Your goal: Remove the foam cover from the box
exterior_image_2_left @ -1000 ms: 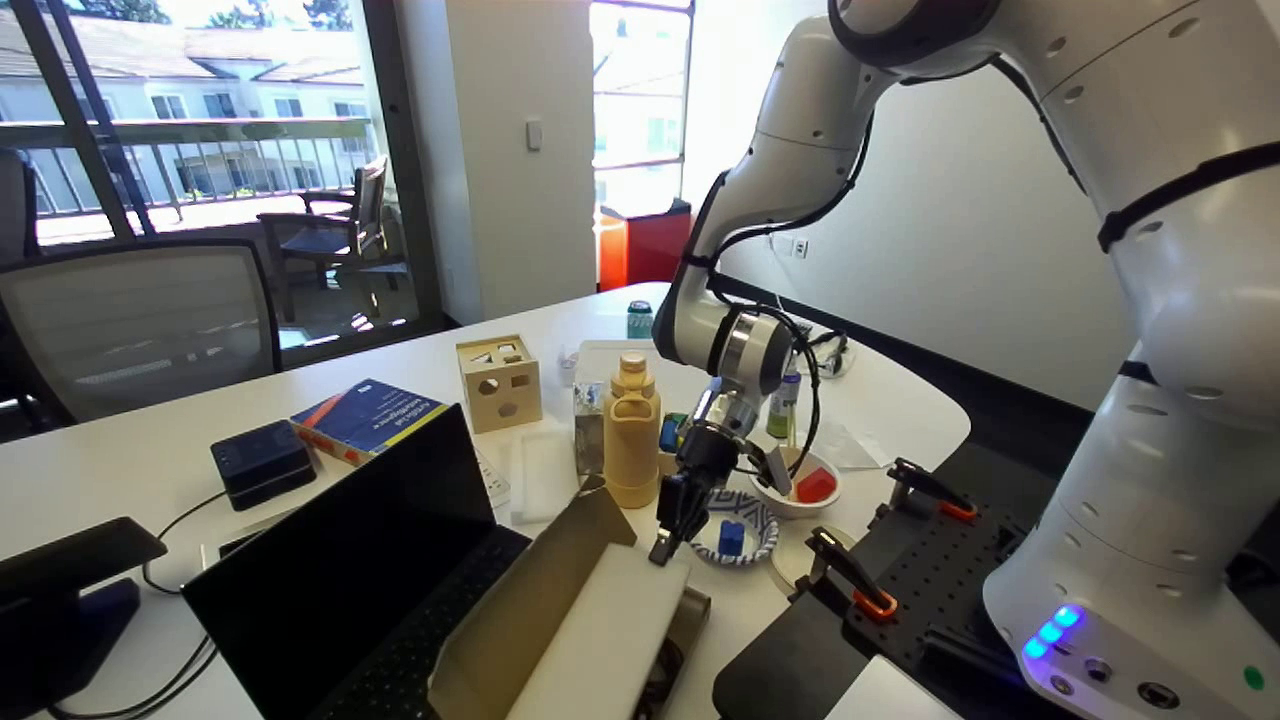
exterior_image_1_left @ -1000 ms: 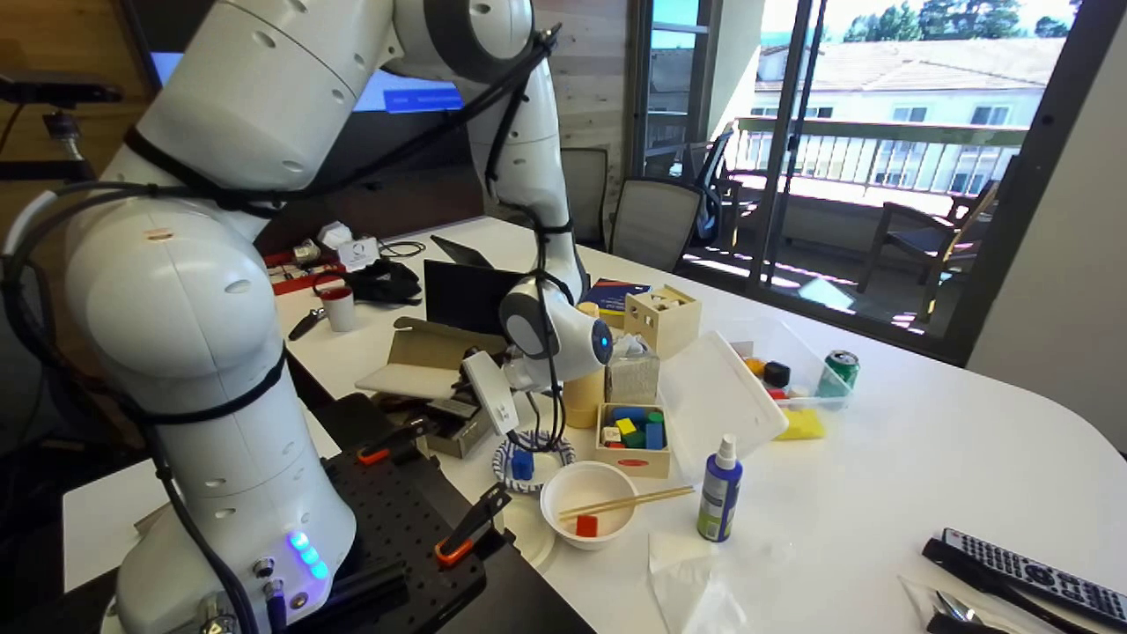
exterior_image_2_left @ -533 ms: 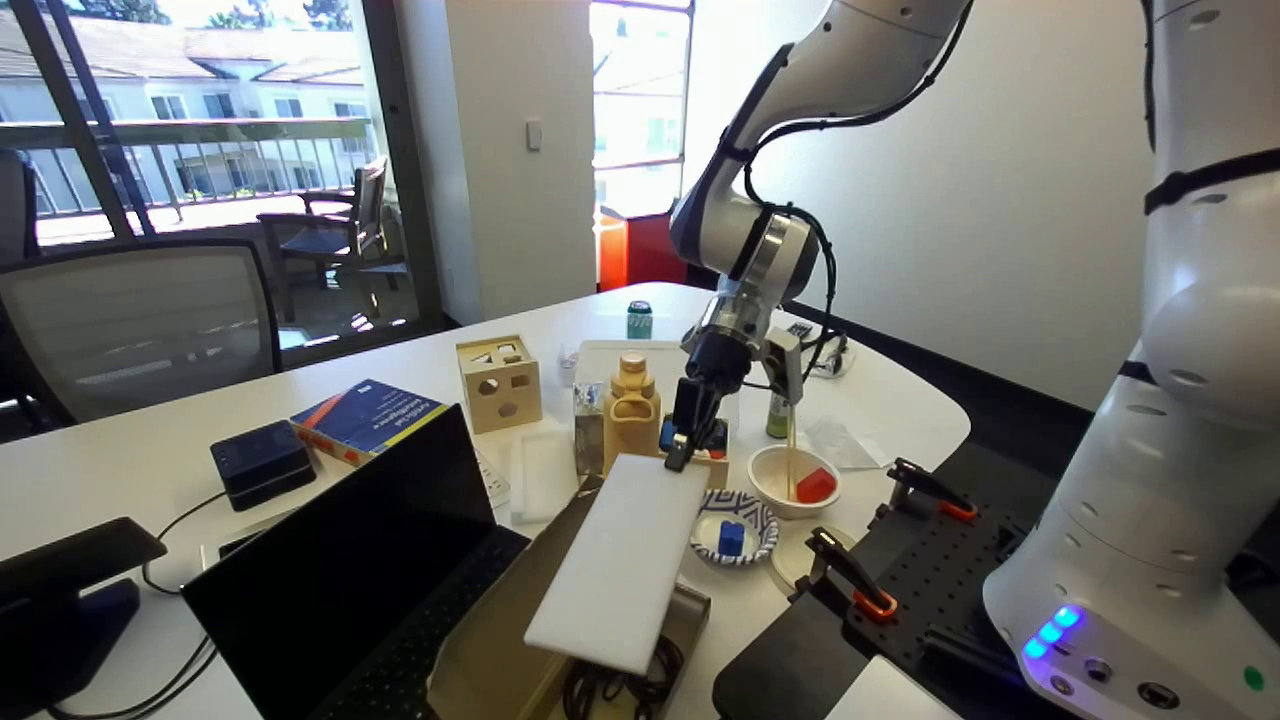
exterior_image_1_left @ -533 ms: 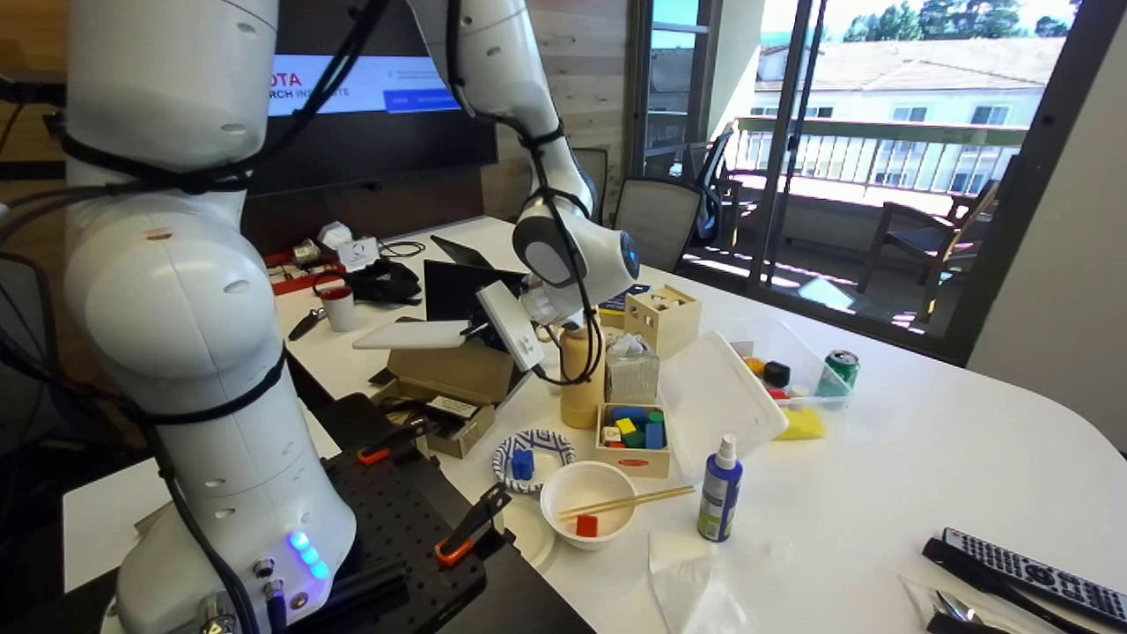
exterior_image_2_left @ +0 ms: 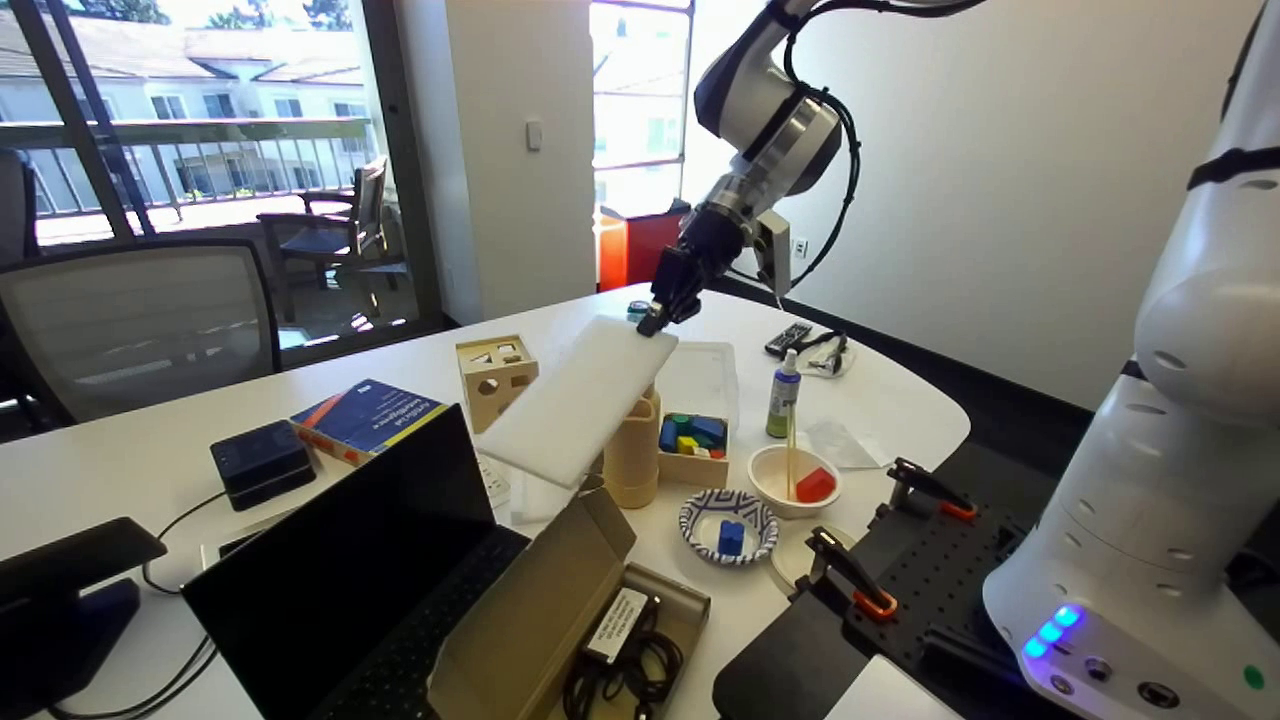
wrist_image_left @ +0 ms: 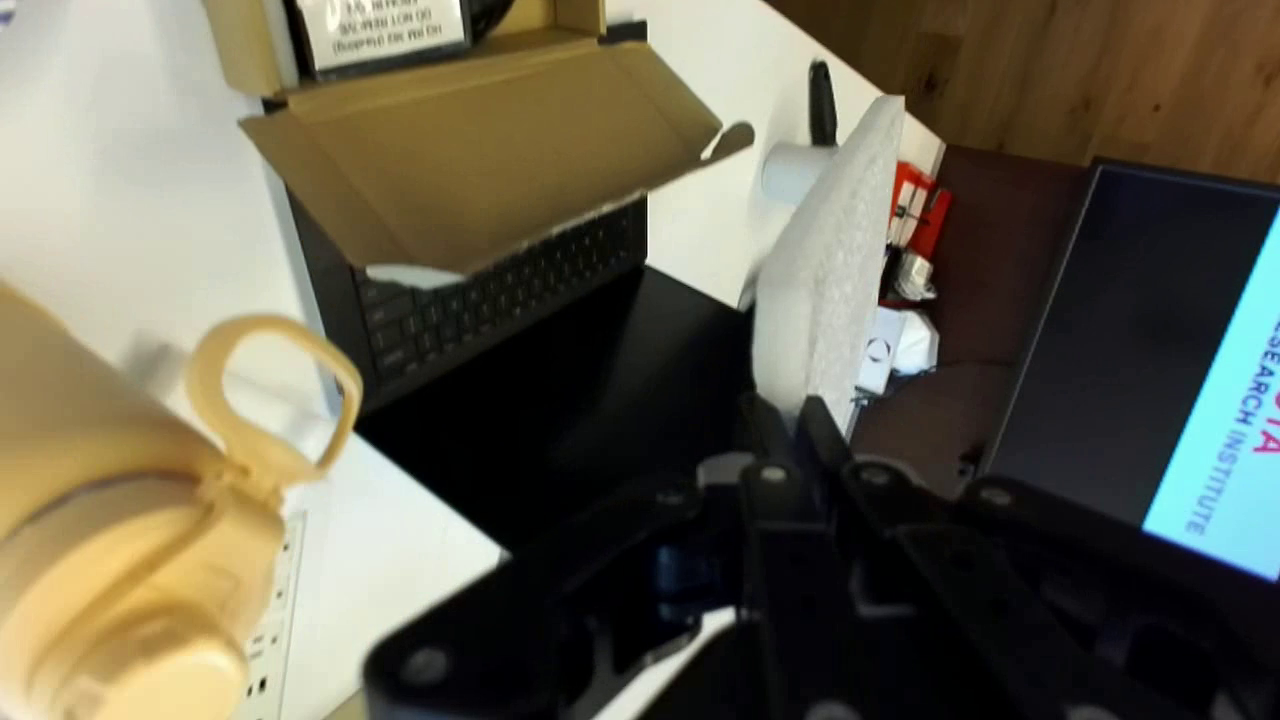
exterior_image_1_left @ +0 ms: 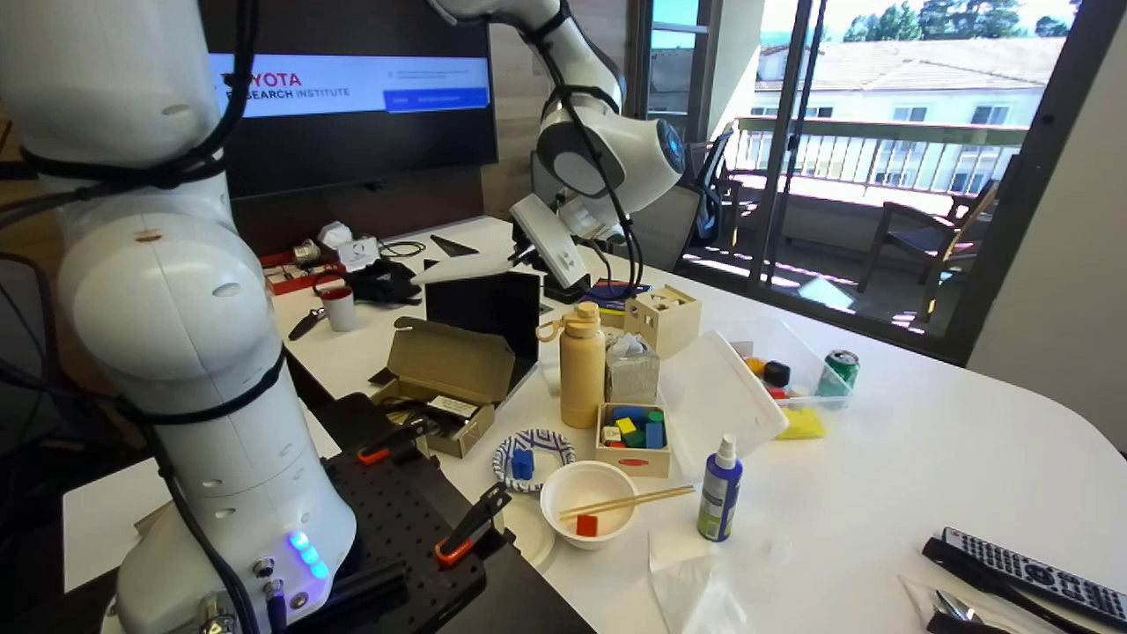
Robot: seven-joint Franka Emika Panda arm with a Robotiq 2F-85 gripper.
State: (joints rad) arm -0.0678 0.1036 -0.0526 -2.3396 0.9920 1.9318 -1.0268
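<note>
Near the bench's robot-side edge, one open box holds one device labelled "DO NOT REMOVE". Beyond, aloft and clear of the box, the gripper pinches one white foam cover by its end; past the far edge one screen, partly covered, reads "YOTA" and "SEARCH INSTITUTE".

White foam cover (brown box)
</note>
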